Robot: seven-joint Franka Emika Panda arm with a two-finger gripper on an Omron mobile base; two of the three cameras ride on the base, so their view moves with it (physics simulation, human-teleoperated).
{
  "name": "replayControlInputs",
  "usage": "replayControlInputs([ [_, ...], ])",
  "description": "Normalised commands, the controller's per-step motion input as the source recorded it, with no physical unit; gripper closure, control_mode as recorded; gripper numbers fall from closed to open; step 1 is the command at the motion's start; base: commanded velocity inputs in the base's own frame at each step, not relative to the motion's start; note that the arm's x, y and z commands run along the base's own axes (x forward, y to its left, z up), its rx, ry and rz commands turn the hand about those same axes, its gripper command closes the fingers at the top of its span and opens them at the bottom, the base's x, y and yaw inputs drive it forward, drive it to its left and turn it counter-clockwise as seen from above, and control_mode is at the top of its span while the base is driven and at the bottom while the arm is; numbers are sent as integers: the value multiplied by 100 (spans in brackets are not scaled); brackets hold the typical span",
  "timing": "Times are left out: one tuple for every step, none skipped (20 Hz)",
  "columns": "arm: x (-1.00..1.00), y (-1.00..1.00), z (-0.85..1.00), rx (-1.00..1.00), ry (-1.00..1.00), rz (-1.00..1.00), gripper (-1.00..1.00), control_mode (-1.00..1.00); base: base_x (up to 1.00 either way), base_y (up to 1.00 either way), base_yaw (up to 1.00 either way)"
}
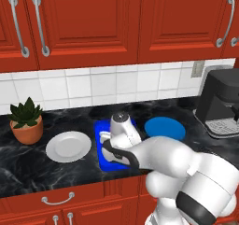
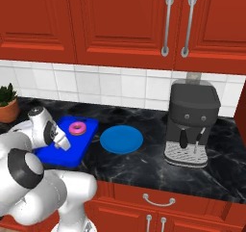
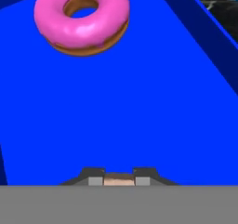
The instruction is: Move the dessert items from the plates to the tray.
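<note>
- The gripper (image 3: 119, 178) was seen low over the tray (image 3: 139, 116), its fingertips (image 3: 95, 177) clamped on a small tan cube (image 3: 119, 178) wedged between them.
- The donut (image 3: 82, 18) was found lying flat on the tray floor, well ahead of the fingertips; in the right base view it (image 2: 77, 128) sat near the tray's (image 2: 79, 149) far end.
- The blue plate (image 2: 121, 139) was seen bare, just right of the tray.
- The white plate (image 1: 68, 146) was seen bare, left of the tray (image 1: 99, 147).
- A potted plant (image 1: 26, 120) and a coffee machine (image 2: 192, 125) were noted at opposite ends of the counter (image 2: 144, 168).
</note>
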Motion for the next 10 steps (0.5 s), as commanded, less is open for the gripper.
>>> replayControlInputs([
  [17, 0, -21, 0, 0, 0, 100, -100, 0, 0, 0],
  [19, 0, -19, 0, 0, 0, 100, -100, 0, 0, 0],
  [19, 0, -18, 0, 0, 0, 100, -100, 0, 0, 0],
  [19, 0, -18, 0, 0, 0, 100, -100, 0, 0, 0],
  [19, 0, -18, 0, 0, 0, 100, -100, 0, 0, 0],
  [19, 0, -16, 0, 0, 0, 100, -100, 0, 0, 0],
  [19, 0, -17, 0, 0, 0, 100, -100, 0, 0, 0],
  [21, 0, -16, 0, 0, 0, 100, -100, 0, 0, 0],
  [21, 0, -17, 0, 0, 0, 100, -100, 0, 0, 0],
  [20, 0, -19, 0, 0, 0, 100, -100, 0, 0, 0],
])
